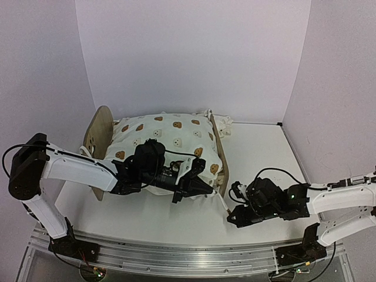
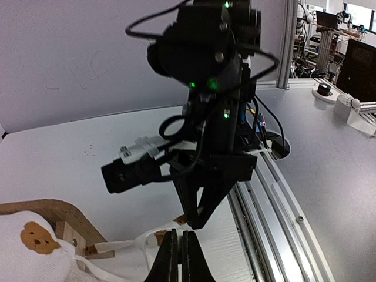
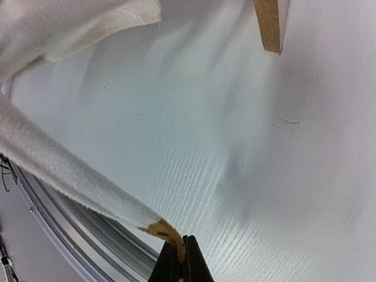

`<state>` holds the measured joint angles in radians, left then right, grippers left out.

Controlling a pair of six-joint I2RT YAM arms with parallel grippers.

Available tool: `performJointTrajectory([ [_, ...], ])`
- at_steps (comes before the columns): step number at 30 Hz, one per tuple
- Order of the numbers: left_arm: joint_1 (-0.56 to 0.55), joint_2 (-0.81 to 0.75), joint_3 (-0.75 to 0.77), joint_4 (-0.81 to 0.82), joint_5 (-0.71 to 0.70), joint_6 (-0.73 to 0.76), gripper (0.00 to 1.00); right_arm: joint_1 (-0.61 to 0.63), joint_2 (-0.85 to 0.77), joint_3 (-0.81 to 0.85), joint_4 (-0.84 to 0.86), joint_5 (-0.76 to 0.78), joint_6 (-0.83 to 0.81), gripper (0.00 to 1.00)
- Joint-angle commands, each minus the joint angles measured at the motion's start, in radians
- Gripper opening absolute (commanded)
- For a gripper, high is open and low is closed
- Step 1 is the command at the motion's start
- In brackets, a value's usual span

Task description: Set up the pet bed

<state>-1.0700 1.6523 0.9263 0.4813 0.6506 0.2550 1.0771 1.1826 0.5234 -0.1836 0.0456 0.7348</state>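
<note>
The pet bed [image 1: 103,134] has light-wood end boards, with the cream bear-print duvet [image 1: 167,141] bunched on top. My left gripper [image 1: 210,190] is shut at the bed's near right corner. In the left wrist view its jaws [image 2: 179,249] are closed beside a white tie string [image 2: 117,244] with a brown tip. My right gripper [image 1: 232,216] is just right of that corner, low over the table. In the right wrist view it [image 3: 182,251] is shut on the brown tip of a taut white tie string [image 3: 70,170]. It also shows in the left wrist view [image 2: 198,222].
An aluminium rail [image 1: 176,254] runs along the near table edge; it also shows in the left wrist view [image 2: 276,200]. White walls enclose the table on three sides. A wooden bed leg [image 3: 270,23] hangs into the top of the right wrist view. More cream fabric [image 1: 222,124] lies behind the right end board.
</note>
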Motion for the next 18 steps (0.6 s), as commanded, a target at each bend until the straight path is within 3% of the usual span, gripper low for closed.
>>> performJointTrajectory([
  [1, 0.005, -0.017, 0.061, 0.050, -0.001, -0.063, 0.00, 0.006, 0.055, -0.012, 0.335, 0.047, -0.018, 0.00],
  [12, 0.005, -0.016, 0.081, 0.039, 0.003, -0.057, 0.00, 0.007, 0.202, -0.004, 0.703, 0.362, -0.128, 0.00],
  [18, 0.005, -0.016, 0.082, 0.021, -0.007, -0.054, 0.00, 0.007, 0.213, 0.028, 0.758, 0.362, -0.189, 0.00],
])
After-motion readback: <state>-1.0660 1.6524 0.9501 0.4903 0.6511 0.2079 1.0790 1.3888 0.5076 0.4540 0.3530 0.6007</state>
